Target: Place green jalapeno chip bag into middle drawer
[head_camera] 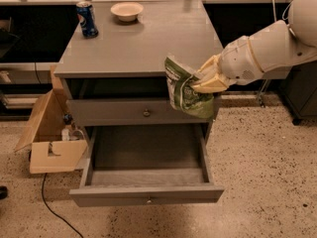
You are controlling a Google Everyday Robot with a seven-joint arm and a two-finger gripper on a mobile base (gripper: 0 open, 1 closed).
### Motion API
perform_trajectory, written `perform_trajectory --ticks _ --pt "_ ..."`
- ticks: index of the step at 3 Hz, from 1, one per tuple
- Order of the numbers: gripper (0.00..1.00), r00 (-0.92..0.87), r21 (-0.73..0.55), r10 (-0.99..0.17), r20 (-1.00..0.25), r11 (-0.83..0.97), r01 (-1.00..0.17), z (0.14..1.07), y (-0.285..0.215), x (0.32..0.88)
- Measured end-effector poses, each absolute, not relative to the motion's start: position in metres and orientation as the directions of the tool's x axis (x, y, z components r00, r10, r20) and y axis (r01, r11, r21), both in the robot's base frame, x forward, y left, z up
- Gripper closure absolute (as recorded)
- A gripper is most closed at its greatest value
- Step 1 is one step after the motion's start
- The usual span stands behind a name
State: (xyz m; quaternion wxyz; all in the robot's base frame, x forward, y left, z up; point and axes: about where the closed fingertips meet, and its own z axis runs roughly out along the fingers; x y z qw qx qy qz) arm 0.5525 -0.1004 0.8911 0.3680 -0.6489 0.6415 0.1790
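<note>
The green jalapeno chip bag [185, 90] hangs in the air at the right front of the cabinet, above the right rear part of the open drawer. My gripper [204, 81] reaches in from the right and is shut on the bag's right side. The middle drawer [147, 194] is pulled out wide, its bare grey floor showing, with a small knob on its front. Above it is a shut drawer front with a round knob [146, 113].
A blue soda can [87, 19] and a pale bowl [127, 11] stand at the back of the grey cabinet top [133, 43]. An open cardboard box [49, 143] sits on the speckled floor left of the cabinet, with a black cable [52, 207] beside it.
</note>
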Motion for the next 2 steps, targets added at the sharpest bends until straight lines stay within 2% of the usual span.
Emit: perform_trajectory --ticks 2 --pt "1.00 0.000 -0.150 -0.675 -0.737 0.163 -0.975 0.816 -0.106 0.538"
